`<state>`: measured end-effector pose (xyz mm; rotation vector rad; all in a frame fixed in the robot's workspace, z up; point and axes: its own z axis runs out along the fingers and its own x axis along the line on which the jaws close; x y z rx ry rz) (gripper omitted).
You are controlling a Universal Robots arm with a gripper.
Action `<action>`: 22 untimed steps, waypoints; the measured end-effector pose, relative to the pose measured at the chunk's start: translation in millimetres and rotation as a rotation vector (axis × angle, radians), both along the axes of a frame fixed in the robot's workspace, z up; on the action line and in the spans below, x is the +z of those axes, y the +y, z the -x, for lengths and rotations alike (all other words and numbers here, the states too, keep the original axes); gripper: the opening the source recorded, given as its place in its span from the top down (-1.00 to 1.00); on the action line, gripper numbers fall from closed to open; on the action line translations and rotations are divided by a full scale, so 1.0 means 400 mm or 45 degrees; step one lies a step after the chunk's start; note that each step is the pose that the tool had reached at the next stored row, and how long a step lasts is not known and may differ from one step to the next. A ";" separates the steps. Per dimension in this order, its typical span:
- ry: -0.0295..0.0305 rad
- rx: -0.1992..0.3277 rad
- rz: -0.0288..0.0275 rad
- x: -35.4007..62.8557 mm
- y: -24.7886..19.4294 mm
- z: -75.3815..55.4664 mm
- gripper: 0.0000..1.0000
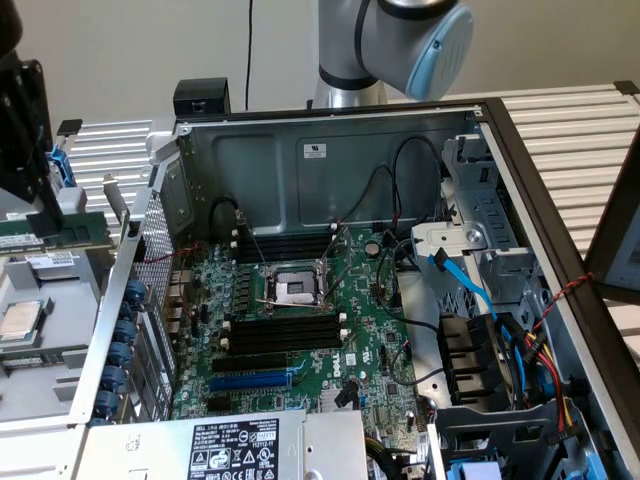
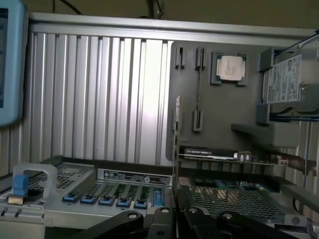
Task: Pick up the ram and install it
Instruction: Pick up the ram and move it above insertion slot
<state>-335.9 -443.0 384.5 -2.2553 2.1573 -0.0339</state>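
**ROBOT ARM, RAM IN HAND:** The gripper (image 2: 175, 215) held the ram (image 2: 177, 139), apparently just outside the open computer case (image 1: 330, 170). Its fingers pinched the thin board, which showed edge-on in the wrist view, rising from between them. The pick-up looked done. The install was not, to judge by the black memory slots (image 1: 285, 330) on the motherboard (image 1: 370, 350), which all lay empty, white end clips showing, on either side of the processor socket (image 1: 297, 290).

Beyond the ram lay the slatted worktop (image 2: 99, 99) and a grey tray (image 2: 219, 114) carrying a loose processor (image 2: 229, 67), a hard drive (image 2: 289, 79) and another memory stick (image 2: 214, 153). The case's rear frame, with its row of blue clips (image 2: 107, 200), appeared to stand between the ram and the board. Inside, black cables (image 1: 365, 190) looped down near the upper slots. A blue expansion slot (image 1: 250, 382) lay near the lower bank, and a blue data cable (image 1: 470, 290) trailed beside the drive bay.
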 end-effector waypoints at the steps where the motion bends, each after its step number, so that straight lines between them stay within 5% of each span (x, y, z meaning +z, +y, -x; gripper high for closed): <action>1: 0.0000 0.000 0.0000 0.001 0.000 -0.011 0.74; 22: 0.0000 0.000 0.0000 0.012 0.000 -0.250 0.74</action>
